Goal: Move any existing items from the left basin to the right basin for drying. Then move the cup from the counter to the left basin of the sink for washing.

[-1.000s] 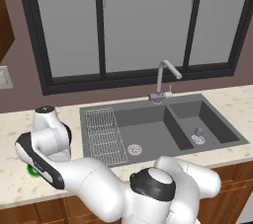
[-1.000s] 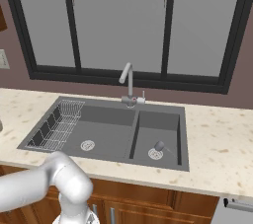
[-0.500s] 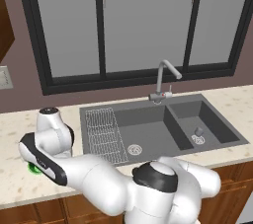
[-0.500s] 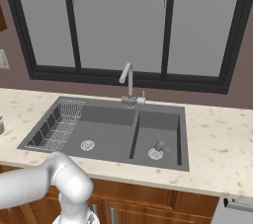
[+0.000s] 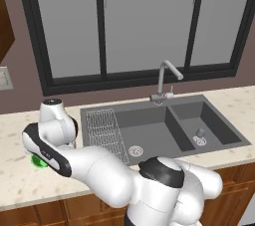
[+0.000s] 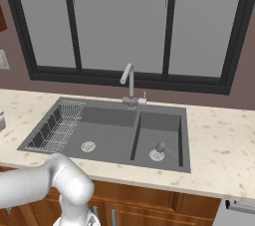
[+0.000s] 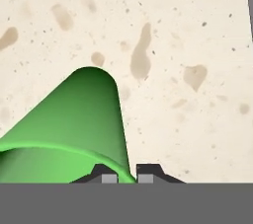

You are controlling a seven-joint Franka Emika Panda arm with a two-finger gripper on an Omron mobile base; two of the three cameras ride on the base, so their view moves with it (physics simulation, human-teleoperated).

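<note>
The green cup (image 7: pixel 74 129) fills the lower left of the hand view, just above the beige counter (image 7: pixel 188 45); the gripper (image 7: pixel 123 174) pinches its rim at the bottom centre. In the left base view the cup (image 5: pixel 39 161) peeks out at middle left, left of the sink (image 5: pixel 149 130)

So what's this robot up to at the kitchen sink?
The white arm has reached down to the counter left of the sink, and its gripper is pinched shut on the rim of a green cup. The cup has just been lifted off the counter. A small grey knob-like item already sits in the smaller right basin, while the wider left basin holds just its wire rack.
</note>
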